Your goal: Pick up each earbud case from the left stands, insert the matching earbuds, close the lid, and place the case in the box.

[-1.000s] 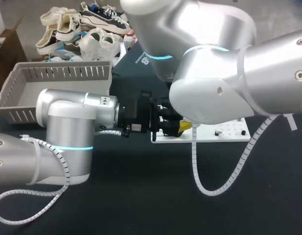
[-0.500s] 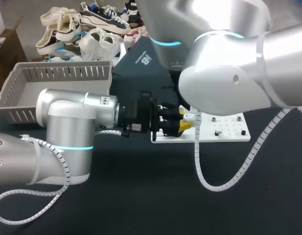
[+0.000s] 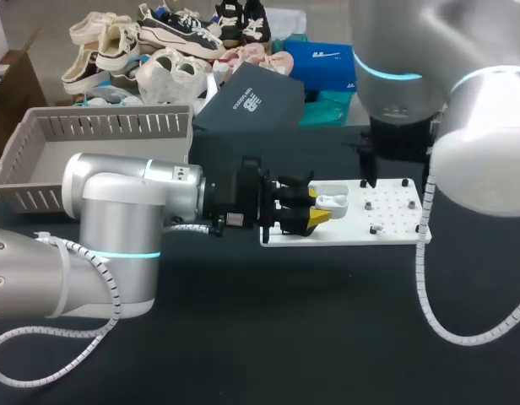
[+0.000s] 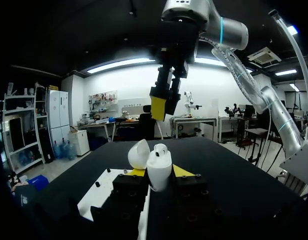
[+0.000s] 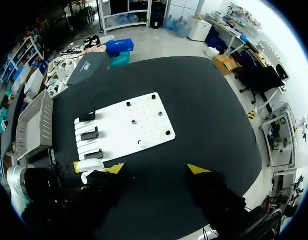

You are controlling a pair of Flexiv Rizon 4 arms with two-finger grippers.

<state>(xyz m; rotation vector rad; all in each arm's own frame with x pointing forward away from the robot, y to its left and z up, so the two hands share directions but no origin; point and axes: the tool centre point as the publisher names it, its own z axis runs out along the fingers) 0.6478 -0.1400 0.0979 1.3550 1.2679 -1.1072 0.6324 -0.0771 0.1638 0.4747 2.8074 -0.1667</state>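
Observation:
My left gripper (image 3: 313,213) is shut on a white earbud case (image 3: 331,201) and holds it over the near-left end of the white board (image 3: 387,236). In the left wrist view the case (image 4: 159,172) stands upright between the yellow tips. Its lid (image 4: 138,154) is tipped open and a white earbud (image 4: 161,148) sits in its top. My right gripper (image 5: 155,169) hangs high above the board with its fingers wide apart and nothing between them. The left wrist view shows the right gripper (image 4: 162,108) above and beyond the case.
Black stands (image 5: 89,133) line the board's left side, and small dark pegs (image 3: 375,229) dot its right half. A grey slatted basket (image 3: 100,126) sits at the far left. A dark box (image 3: 247,105) lies behind the board.
My right arm has pulled up and off to the right, away from the case, with its fingers spreading wider. The left arm and the case have stayed put.

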